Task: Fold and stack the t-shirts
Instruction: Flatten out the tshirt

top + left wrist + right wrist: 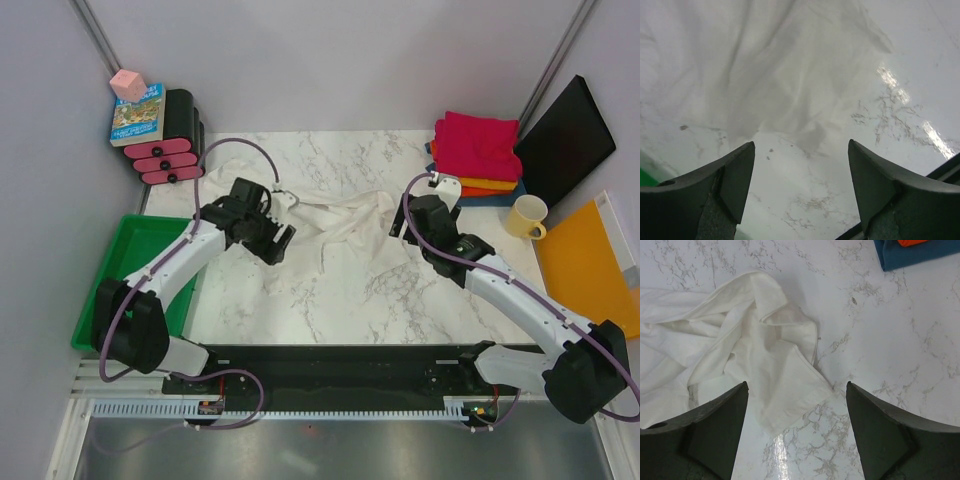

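A green plastic bin (pixel 135 235) is sitting at the table's left edge, with the left arm crossing above it; I cannot tell whether anything is lying inside. Behind it, a pink cube (pixel 127 84) is resting on a blue book (pixel 138 115). The left gripper (pixel 280 243) is hanging with its jaws spread wide and grasping nothing, just over the left side of the large off-white, wrinkled t-shirt (pixel 340 215). That shirt is lying crumpled on the white marble table (pixel 330 290), between the two grippers.

In the right wrist view the right gripper (pixel 797 430) is likewise parted and unloaded, hovering above the shirt's right end – a sleeve-like flap is lying beneath its fingers.

Farther right, at the back, a magenta folded t-shirt (pixel 478 145) is topping an orange folded t-shirt (pixel 490 186) and a dark blue folded t-shirt (pixel 910 255). A pale yellow mug (pixel 525 215) is standing near this stack; its contents are not visible.
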